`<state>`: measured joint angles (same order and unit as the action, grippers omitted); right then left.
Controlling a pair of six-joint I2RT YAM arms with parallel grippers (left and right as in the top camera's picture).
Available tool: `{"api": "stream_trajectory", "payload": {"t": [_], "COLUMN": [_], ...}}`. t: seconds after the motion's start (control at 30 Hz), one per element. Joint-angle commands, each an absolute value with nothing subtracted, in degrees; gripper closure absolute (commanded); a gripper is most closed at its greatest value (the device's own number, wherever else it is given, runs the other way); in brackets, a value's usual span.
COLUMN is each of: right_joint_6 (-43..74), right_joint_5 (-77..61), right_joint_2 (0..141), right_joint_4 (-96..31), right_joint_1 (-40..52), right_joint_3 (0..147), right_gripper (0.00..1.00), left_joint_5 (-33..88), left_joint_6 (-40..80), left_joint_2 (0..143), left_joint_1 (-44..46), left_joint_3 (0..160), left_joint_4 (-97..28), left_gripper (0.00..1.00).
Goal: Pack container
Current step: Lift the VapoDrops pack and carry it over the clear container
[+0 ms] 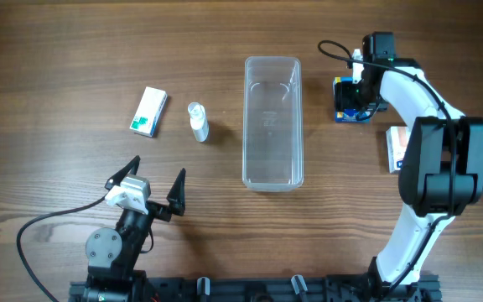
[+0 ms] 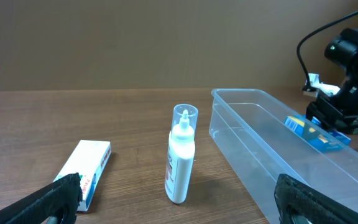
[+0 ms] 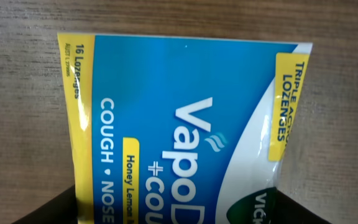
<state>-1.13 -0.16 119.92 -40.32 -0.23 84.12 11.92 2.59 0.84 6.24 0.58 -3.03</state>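
nearest item: a blue and yellow lozenge packet (image 3: 185, 124), filling the right wrist view, with bare worktop (image 1: 57, 67) behind it. the right jaws stand part shut, one at each side edge of the packet. no buckling of the packet shows, but they are judged clamped. the left jaws are spread apart and hold nothing, low at the near left.

the container (image 1: 272, 122) sits mid-worktop, its long sides running away from the robot, with nothing in it. the packet lies just beyond its right wall.

handling, as judged: the container is light, with thin, fairly stiff walls and a slick surface. it is likely to skid if knocked. any hold should be over the rim at a short end. it is better left standing and loaded from above.

view differences:
- the right wrist view alone gives the packet's print, but shows nothing of the container.
- the overhead alone shows a second box (image 1: 395, 147) beside the right arm.
- the left wrist view shows the small white bottle (image 2: 181, 155) standing upright, and the wall height of the container. the overhead settles neither.
- a white and green box (image 1: 149, 111) lies left of the bottle.
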Motion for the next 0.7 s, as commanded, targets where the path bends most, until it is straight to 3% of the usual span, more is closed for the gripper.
{"api": "stream_trajectory", "payload": {"t": [0.0,0.2,0.33,0.57,0.67], "right_joint_6": [2.5,10.5,13.7,27.3,28.7], "right_joint_5": [-1.6,-12.1,-13.9,4.0,5.6], "right_joint_2": [114.8,100.8,92.1,93.1,96.6], "right_joint_4": [-43.2,-49.8,-54.8,-56.9,-54.8], "right_joint_1": [0.1,2.3,9.1,26.5,28.7], "right_joint_3": [87.6,88.7,88.7,88.2,88.2], "right_gripper": [0.27,0.27,0.27,0.26,0.26], "left_joint_5": [12.6,12.6,12.6,12.6,12.6], "left_joint_6": [1.7,1.7,1.7,1.7,1.7], "left_joint_2": [0.5,0.5,0.5,0.5,0.5], "left_joint_1": [5.9,5.9,5.9,5.9,5.9], "left_joint_3": [0.3,0.3,0.3,0.3,0.3], "left_joint_4": [-3.2,-3.2,-3.2,-3.2,-3.2], "left_gripper": [0.00,0.00,0.00,0.00,0.00]}}
